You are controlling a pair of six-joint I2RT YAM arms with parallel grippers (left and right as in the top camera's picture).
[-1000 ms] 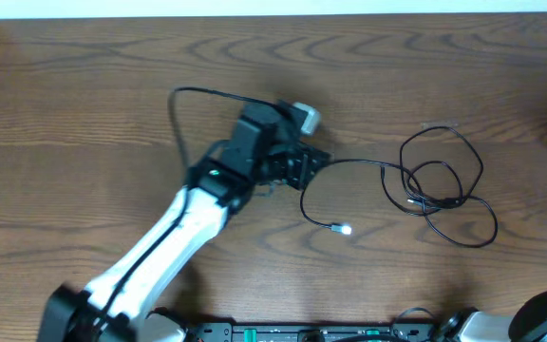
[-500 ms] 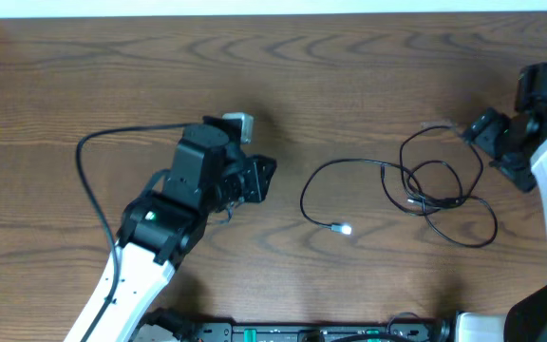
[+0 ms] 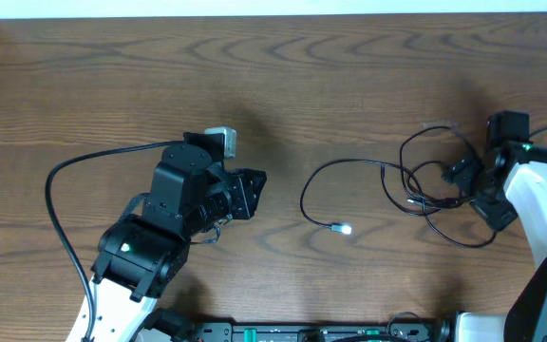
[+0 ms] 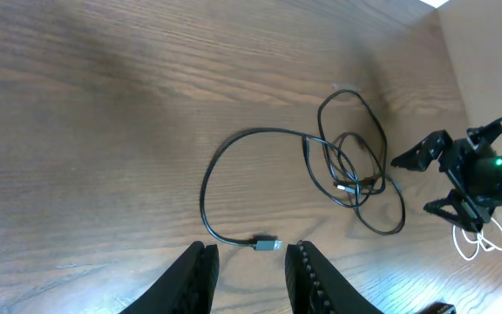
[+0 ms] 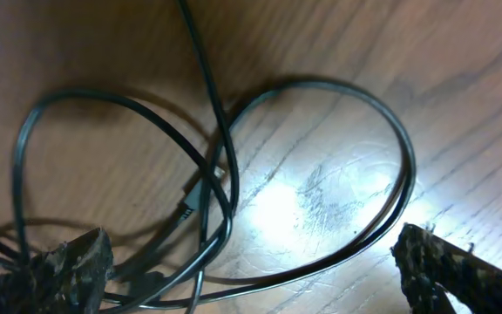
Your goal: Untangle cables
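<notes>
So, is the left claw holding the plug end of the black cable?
No, the plug end lies free on the table, clearly apart from the left claw.

Left arm angled in from the lower left, left gripper narrowly parted. Right arm extended from the lower right, right gripper spread wide.

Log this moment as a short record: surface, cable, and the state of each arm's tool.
surface: brown wooden table
cable: thin black cable, coiled into crossed loops at the right, one strand running left
free end: small plug lying on bare wood, apart from both tools
left tool: open, empty, pointed toward the plug
right tool: wide open over the loops, nothing gripped
</notes>
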